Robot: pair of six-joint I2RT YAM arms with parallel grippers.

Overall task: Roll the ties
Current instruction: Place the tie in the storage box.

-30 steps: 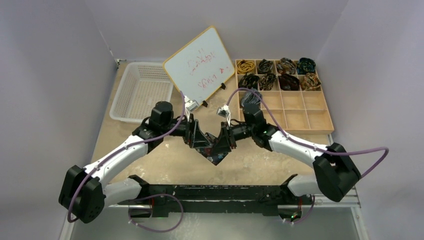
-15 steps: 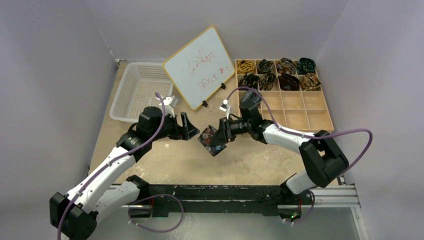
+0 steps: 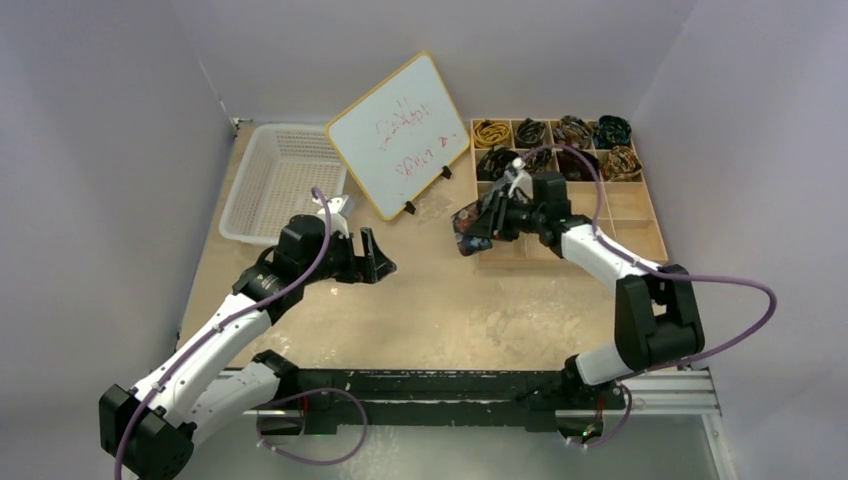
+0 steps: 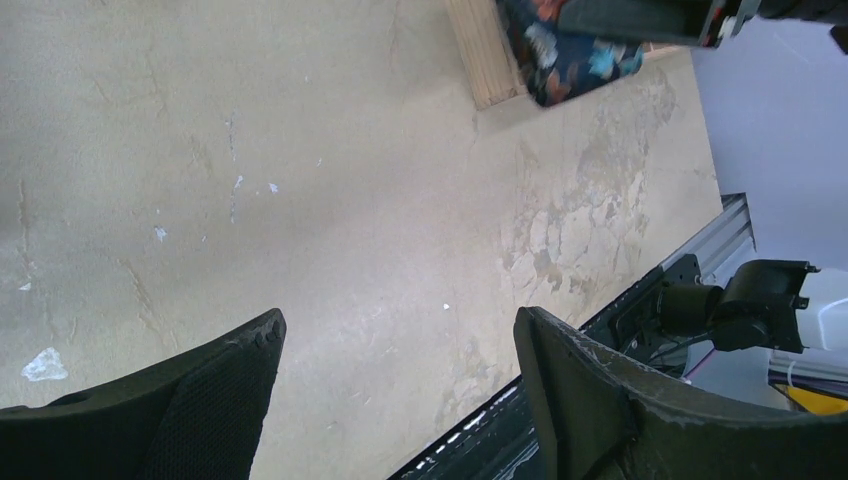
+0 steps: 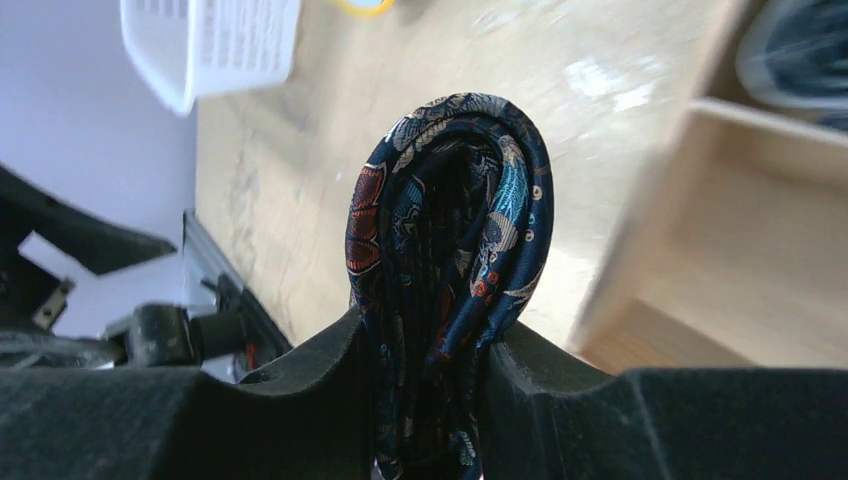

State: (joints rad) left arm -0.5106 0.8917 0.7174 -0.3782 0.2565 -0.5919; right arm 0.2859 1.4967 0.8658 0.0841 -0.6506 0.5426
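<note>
**Mia:** What is the right claw doing?

**Ben:** It is pinching the rolled tie; its two fingers are squeezing the bottom of the roll; the roll is standing up between them, dark blue with red and light blue bits.

**Mia:** Where is that tie hanging?

**Ben:** It is hanging in the air right at the left edge of the wooden tray, next to a bare box in it; the other ties are sitting rolled up in the boxes at the back of the tray.

**Mia:** And the left claw?

**Ben:** Its fingers are spreading wide with nothing between them; it is hovering over the table, well apart from the tie; the white basket and the whiteboard are standing behind it.
</note>
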